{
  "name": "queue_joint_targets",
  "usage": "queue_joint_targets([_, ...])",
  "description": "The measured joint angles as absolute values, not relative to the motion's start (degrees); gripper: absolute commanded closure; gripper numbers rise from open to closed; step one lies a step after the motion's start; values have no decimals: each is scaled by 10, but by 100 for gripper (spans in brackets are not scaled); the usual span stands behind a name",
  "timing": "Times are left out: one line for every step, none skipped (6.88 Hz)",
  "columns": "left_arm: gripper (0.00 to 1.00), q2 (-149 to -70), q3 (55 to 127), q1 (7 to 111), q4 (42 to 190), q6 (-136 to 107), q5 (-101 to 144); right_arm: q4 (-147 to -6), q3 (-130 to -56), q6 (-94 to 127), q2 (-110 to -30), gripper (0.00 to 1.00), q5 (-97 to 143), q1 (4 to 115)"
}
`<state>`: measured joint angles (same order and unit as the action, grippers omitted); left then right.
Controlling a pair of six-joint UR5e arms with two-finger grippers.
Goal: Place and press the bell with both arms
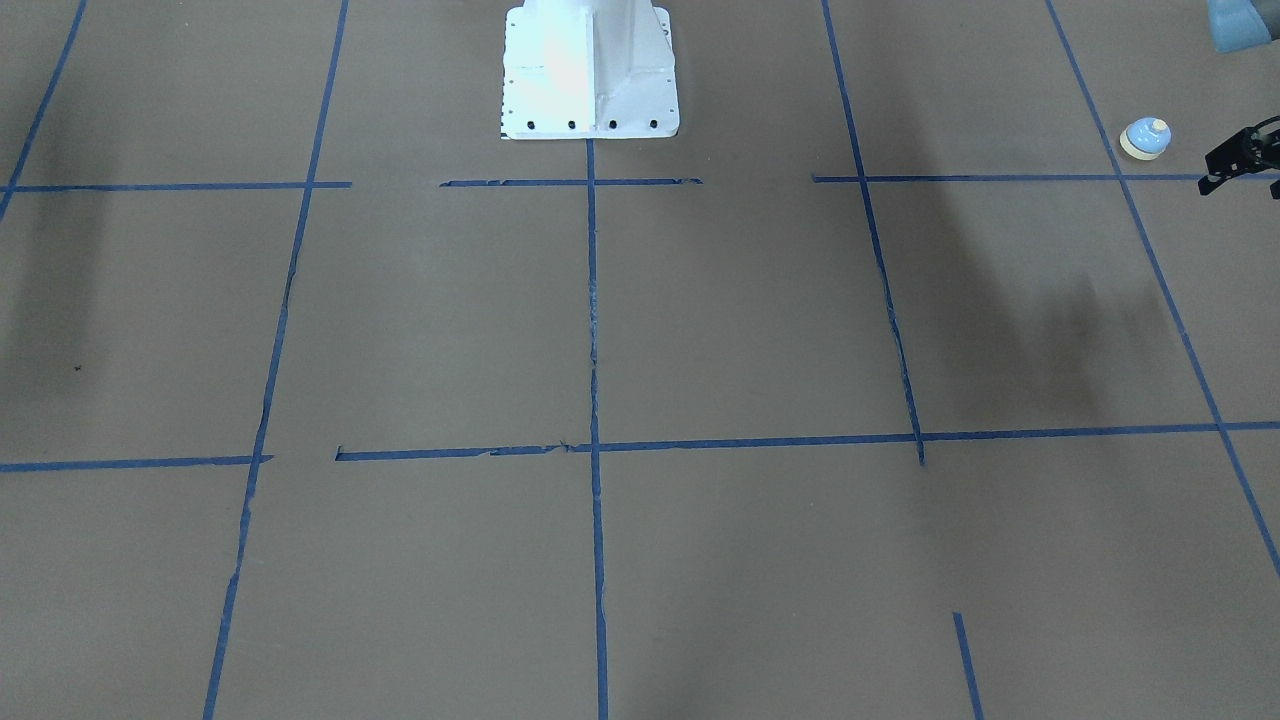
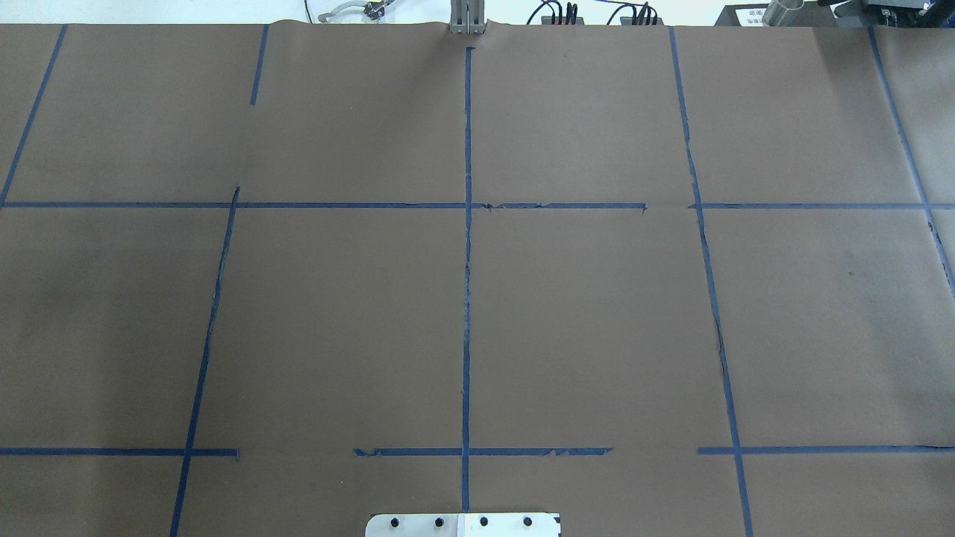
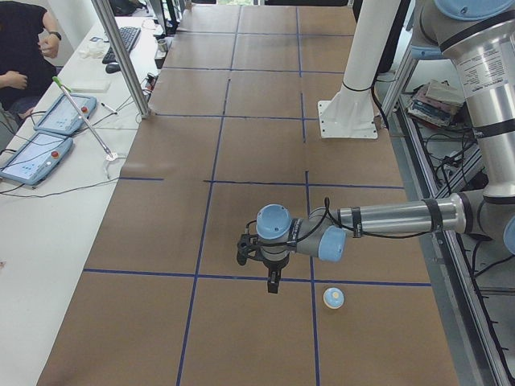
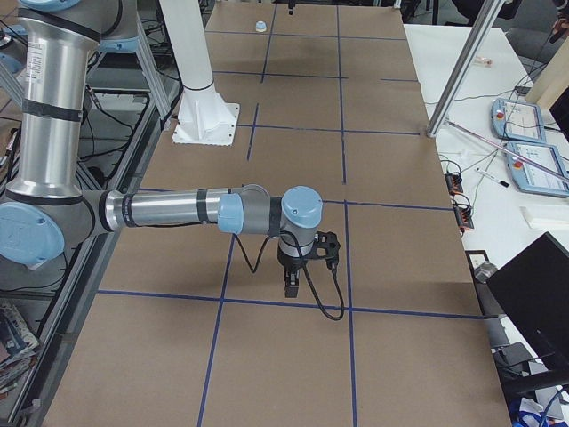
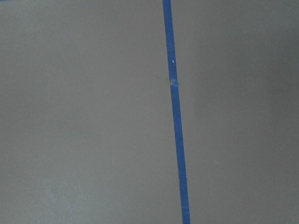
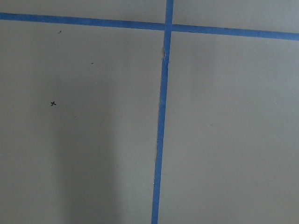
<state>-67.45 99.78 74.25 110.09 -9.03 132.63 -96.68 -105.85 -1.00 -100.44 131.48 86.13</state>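
Note:
The bell (image 1: pixel 1146 138) is small, with a light blue dome, a cream rim and a cream knob. It stands upright on the brown paper near the table's end on my left side. It also shows in the exterior left view (image 3: pixel 334 298) and, far off, in the exterior right view (image 4: pixel 260 26). My left gripper (image 1: pixel 1218 178) (image 3: pixel 273 281) hangs above the table beside the bell and does not touch it. It is cut off by the front view's edge, so I cannot tell its state. My right gripper (image 4: pixel 291 286) points down over a tape line, far from the bell; I cannot tell its state. Neither wrist view shows any fingers.
The white bolted pedestal (image 1: pixel 590 70) (image 4: pixel 206 124) stands at the robot's side of the table. Blue tape lines (image 2: pixel 467 298) divide the brown paper into squares. A side table with tablets (image 3: pixel 36 153) and a metal post (image 3: pixel 121 56) lies beyond the far edge, with a person (image 3: pixel 20 48) there.

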Motion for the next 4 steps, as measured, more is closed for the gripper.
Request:
queue_joint_targets([0, -658, 997, 710, 1105, -91, 1326, -967, -1059, -10, -1005, 0, 1315, 861])
queue_joint_targets([0, -647, 995, 681, 1107, -91, 1326, -967, -1059, -10, -1005, 0, 1315, 861])
queue_joint_targets([0, -640, 991, 659, 1107, -89, 1326, -967, -1059, -11, -1005, 0, 1315, 861])
queue_joint_targets([0, -635, 983, 647, 1107, -88, 1326, -967, -1058, -11, -1005, 0, 1315, 861])
